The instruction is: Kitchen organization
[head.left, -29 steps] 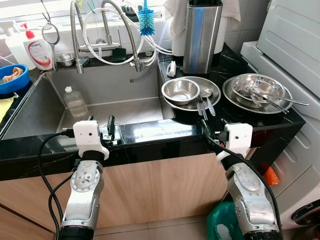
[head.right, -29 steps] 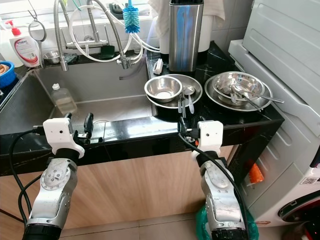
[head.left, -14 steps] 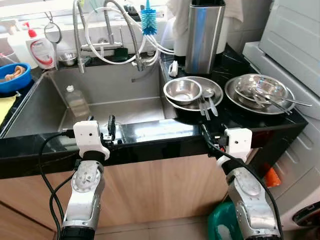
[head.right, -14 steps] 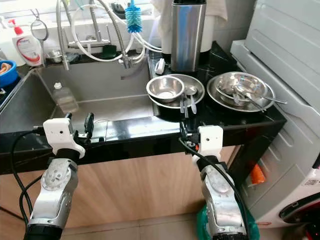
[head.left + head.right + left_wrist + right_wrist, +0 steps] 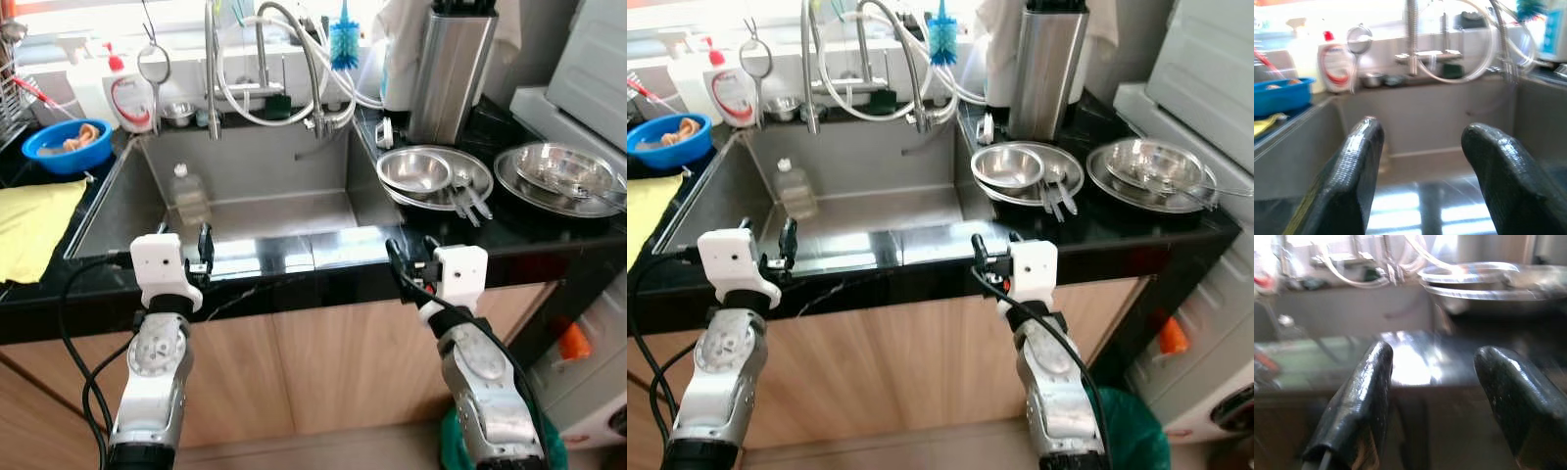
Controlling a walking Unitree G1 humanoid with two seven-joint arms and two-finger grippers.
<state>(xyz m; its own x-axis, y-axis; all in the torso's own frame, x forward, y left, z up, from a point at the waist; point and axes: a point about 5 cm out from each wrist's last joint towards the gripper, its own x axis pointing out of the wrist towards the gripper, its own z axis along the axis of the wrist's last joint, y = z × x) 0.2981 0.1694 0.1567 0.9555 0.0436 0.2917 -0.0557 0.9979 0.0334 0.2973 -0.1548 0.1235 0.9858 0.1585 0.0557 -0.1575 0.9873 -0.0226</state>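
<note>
While both my arms sit low at the black counter's (image 5: 294, 269) front edge, the left gripper (image 5: 1420, 171) has its fingers spread apart with nothing between them, and the right gripper (image 5: 1444, 401) is likewise parted and empty. Beyond them lies the sink (image 5: 265, 211), with a bottle (image 5: 188, 194) standing inside. Right of the sink, a bowl (image 5: 415, 168) rests on a plate (image 5: 475, 181) with cutlery (image 5: 462, 201); another dish (image 5: 563, 174) sits farther right. On my far left is a blue bowl (image 5: 67, 145).

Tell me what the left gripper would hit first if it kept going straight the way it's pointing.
Probably the tap or the wall behind the sink: the left gripper points out over the sink basin with open space ahead, though depth is hard to judge.
</note>
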